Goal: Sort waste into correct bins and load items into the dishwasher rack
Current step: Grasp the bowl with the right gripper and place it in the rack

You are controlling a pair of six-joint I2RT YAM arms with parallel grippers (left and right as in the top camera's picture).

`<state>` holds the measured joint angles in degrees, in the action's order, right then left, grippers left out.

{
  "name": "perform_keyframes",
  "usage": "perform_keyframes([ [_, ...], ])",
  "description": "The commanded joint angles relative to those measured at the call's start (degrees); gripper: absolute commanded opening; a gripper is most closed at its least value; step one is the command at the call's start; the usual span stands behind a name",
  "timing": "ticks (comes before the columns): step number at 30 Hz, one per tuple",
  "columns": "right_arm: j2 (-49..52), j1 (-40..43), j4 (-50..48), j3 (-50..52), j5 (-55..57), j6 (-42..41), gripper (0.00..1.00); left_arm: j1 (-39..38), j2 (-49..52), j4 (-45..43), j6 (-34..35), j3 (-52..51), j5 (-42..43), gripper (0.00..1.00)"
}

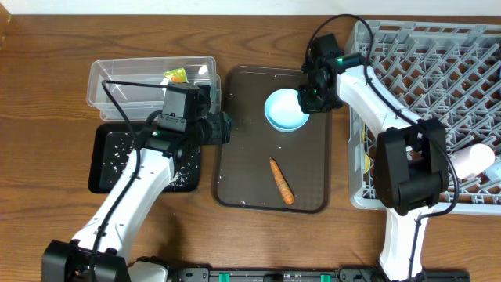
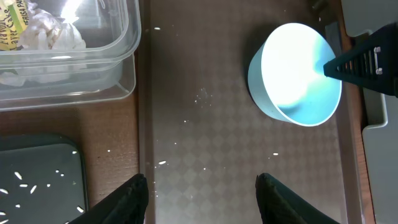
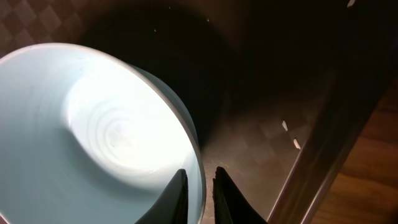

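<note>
One light blue bowl [image 1: 286, 111] sat at the brown serving tray's [image 1: 243, 157] back right corner, rim between the right gripper's closing fingers, with one carrot piece [image 1: 281, 181] nearby and the left gripper [image 2: 202, 182] gaping.

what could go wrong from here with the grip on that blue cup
The right gripper is closing on only one edge of the light blue cup, so the cup may tilt or slip when lifted. The dishwasher rack sits close beside the brown tray; a hanging cup could clip its wall. The left gripper hovers open over the same tray, so the arms could crowd each other.
</note>
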<state>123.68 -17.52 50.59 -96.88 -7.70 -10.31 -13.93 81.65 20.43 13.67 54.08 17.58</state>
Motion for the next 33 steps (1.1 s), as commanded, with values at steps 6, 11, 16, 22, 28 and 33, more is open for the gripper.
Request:
perform_keyframes([
  [6, 0.4, -0.9, -0.1, 1.4, 0.2, -1.9, 0.12, 0.2, -0.4, 0.1, -0.1, 0.6, -0.5, 0.58],
  [11, 0.4, -0.9, -0.5, 1.7, 0.2, -1.9, 0.01, 0.2, -0.4, 0.1, -0.1, 0.6, -0.5, 0.58],
  [16, 0.0, 0.3, -0.2, -0.3, 0.3, -1.8, 0.01, 0.2, -0.4, 0.1, -0.1, 0.6, -0.5, 0.58],
  [22, -5.6, 4.5, 1.6, -6.8, 4.7, 1.6, 0.01, 0.2, -0.4, 0.1, -0.1, 0.6, -0.5, 0.58],
  [28, -14.2, 9.3, -1.7, -10.5, 19.8, 10.2, 0.01, 0.2, -0.4, 0.1, -0.1, 0.6, -0.5, 0.58],
  [33, -16.7, 12.6, -7.0, -10.5, 42.5, 20.7, 0.01, 0.2, -0.4, 0.1, -0.1, 0.6, -0.5, 0.58],
])
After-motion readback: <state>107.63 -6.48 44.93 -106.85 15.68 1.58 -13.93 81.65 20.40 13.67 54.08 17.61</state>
